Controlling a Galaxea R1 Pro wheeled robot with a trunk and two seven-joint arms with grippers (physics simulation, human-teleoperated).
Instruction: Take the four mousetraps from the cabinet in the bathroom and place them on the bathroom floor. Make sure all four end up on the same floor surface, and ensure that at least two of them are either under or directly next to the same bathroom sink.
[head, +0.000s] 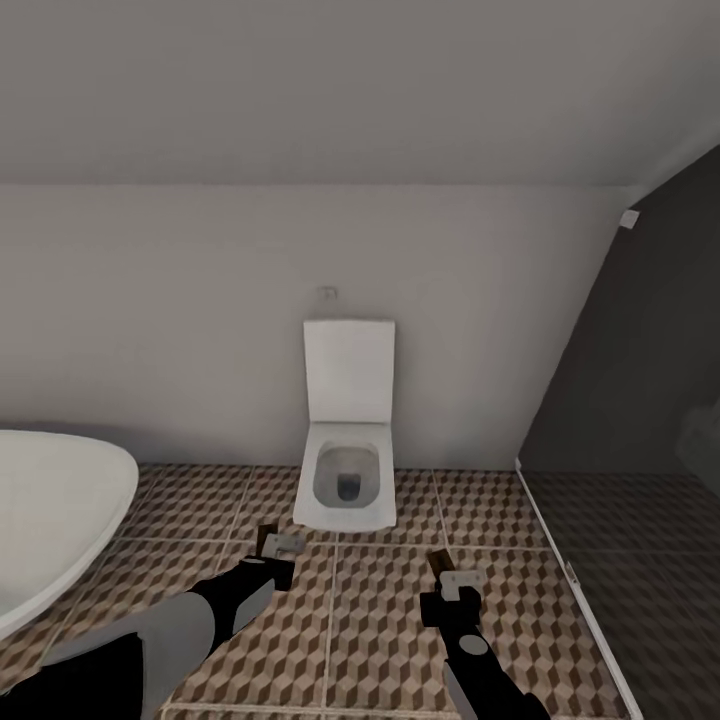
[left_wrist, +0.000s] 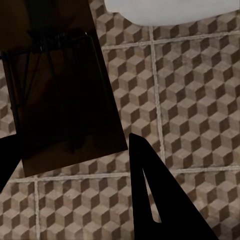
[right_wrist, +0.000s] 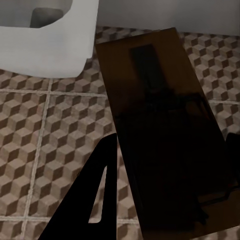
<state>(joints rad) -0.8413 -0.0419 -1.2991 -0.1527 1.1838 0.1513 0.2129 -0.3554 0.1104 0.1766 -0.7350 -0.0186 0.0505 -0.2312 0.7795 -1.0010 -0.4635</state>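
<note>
Both pincers were clamped on a mousetrap each: the left pincer (head: 277, 558) held one mousetrap (left_wrist: 65, 100), the right pincer (head: 452, 590) held another (right_wrist: 165, 135), both above the bathroom floor (head: 370, 620) facing the toilet (head: 347, 470) (bathtub (head: 50, 520) off to the left). So I'd guess halfway at best, nothing set down. The wrist views showed the wire spring, which the head view didn't.

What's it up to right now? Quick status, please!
Left gripper and right gripper each shut on a mousetrap, above the bathroom floor. Toilet ahead, bathtub at left. Path clear.
</note>
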